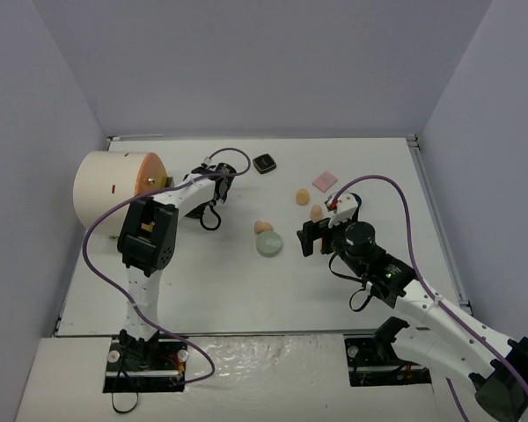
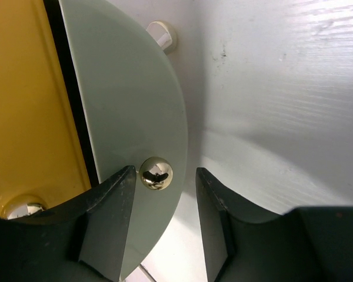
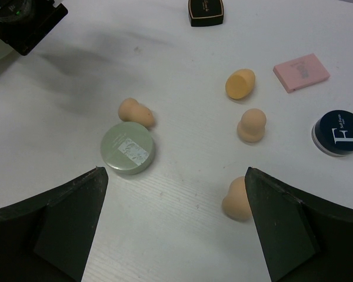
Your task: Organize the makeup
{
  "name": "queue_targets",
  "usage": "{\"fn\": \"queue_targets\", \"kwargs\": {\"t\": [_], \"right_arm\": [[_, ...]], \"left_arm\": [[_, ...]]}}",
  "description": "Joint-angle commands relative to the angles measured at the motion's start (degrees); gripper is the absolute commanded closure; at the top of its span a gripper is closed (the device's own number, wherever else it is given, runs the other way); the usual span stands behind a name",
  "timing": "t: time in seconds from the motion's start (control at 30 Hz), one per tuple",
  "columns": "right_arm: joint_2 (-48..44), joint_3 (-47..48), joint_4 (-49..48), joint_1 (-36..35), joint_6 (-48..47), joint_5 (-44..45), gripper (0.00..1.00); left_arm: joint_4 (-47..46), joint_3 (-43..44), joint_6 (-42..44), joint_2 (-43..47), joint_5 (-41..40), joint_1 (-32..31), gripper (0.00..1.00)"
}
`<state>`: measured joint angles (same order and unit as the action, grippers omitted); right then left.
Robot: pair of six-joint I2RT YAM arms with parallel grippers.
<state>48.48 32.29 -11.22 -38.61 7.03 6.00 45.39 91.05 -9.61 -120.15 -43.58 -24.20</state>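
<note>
At the table's (image 1: pixel 246 290) ten o'clock corner, our left gripper (image 2: pixel 165 175) meets the cream cylinder (image 1: pixel 106 189); our right gripper (image 3: pixel 175 176) hangs over the makeup.
We see the left fingers (image 2: pixel 112 223) apart on either side of a gold knob (image 2: pixel 156 173) on a pale panel (image 2: pixel 129 106), not clamped. Our right fingers (image 3: pixel 65 229) stand wide apart, holding nothing. Below them lies a pale green disc (image 3: pixel 128 148) with a peach sponge (image 3: pixel 136 112) just beside it at twelve o'clock; three more sponges (image 3: pixel 251 124), a pink square pad (image 3: pixel 301 72) and a dark round compact (image 3: pixel 339 133) lie toward three o'clock, a black square compact (image 3: pixel 206 12) at one o'clock.
</note>
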Motion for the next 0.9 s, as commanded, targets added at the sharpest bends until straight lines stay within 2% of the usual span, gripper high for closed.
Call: {"fn": "queue_targets", "kwargs": {"t": [0.0, 0.23, 0.37, 0.5, 0.67, 0.87], "right_arm": [[0.39, 0.49, -3.87, 0.26, -0.17, -0.20, 0.00], [0.47, 0.42, -3.90, 0.30, -0.17, -0.20, 0.00], [0.47, 0.49, -3.94, 0.33, -0.21, -0.11, 0.00], [0.56, 0.49, -3.98, 0.29, -0.17, -0.11, 0.00], [0.87, 0.40, -4.16, 0.42, -0.22, -0.15, 0.00], [0.53, 0.37, -4.25, 0.46, -0.23, -0.46, 0.00]], "left_arm": [[1.22, 0.45, 0.05, 4.82, -1.19, 1.89, 0.56], [0.93, 0.45, 0.11, 4.93, -0.63, 3.21, 0.40], [0.93, 0.49, -0.01, 4.97, -0.46, 3.28, 0.36], [1.91, 0.72, -0.87, 5.56, 0.79, 2.90, 0.36], [3.60, 1.19, -2.21, 8.34, 2.35, -0.52, 0.36], [5.70, 3.61, -2.63, 14.01, 1.62, -2.67, 0.45]]}}
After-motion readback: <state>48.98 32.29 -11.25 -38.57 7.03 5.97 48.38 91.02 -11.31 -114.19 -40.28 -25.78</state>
